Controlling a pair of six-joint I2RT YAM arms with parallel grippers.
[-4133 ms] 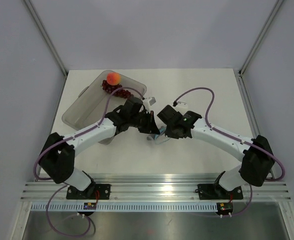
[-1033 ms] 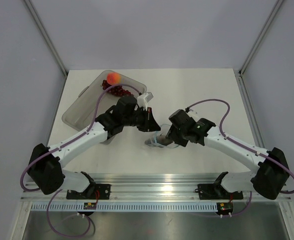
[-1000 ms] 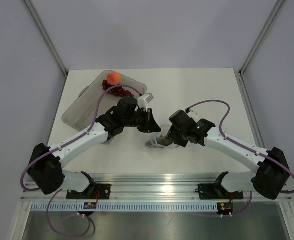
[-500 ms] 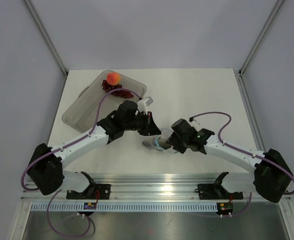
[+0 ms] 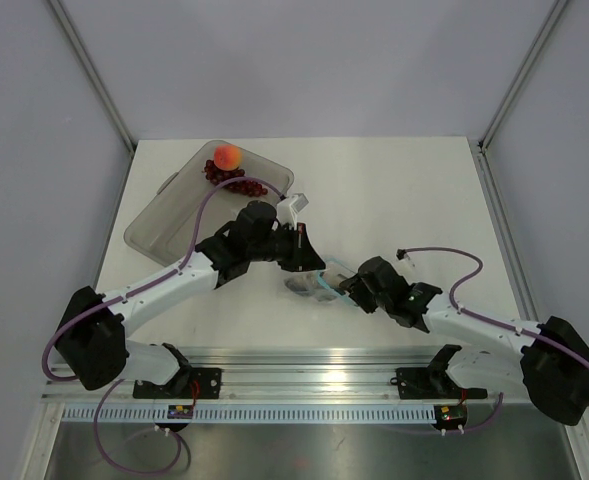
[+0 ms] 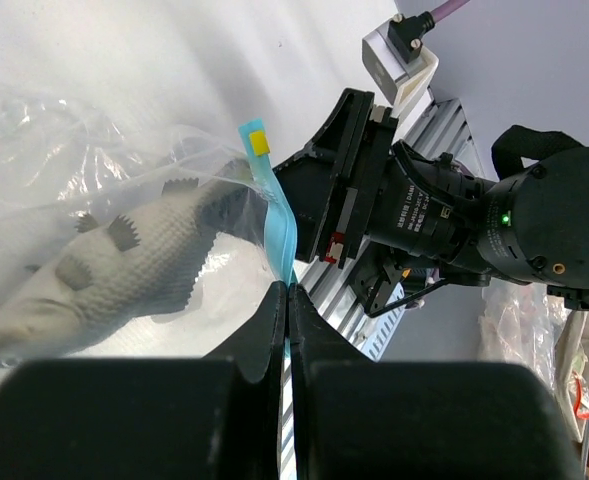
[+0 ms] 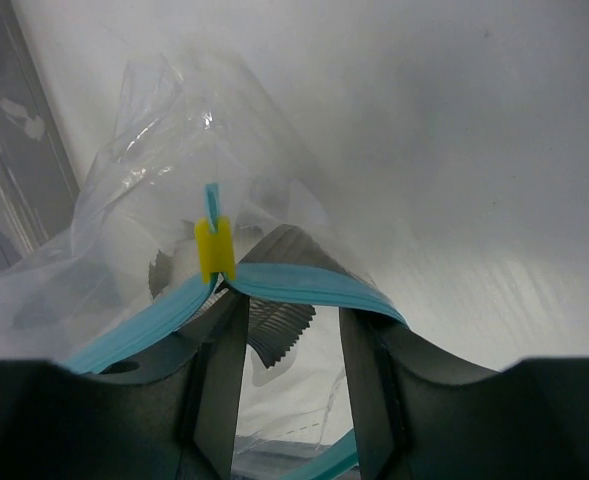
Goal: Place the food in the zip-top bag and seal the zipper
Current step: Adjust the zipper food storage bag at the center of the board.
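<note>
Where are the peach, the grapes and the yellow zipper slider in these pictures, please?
peach (image 5: 227,156): top external view, middle of the fruit.
grapes (image 5: 217,174): top external view, left part of the bunch.
yellow zipper slider (image 7: 214,250): right wrist view, middle of the clip.

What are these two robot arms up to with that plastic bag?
The arms are handling a clear zip-top bag between them. The left gripper is pinched shut on the bag's blue-teal zipper strip, while the right gripper sits at the bag's mouth with its fingers apart. The peach and grapes lie in the grey tray, not yet bagged.
</note>
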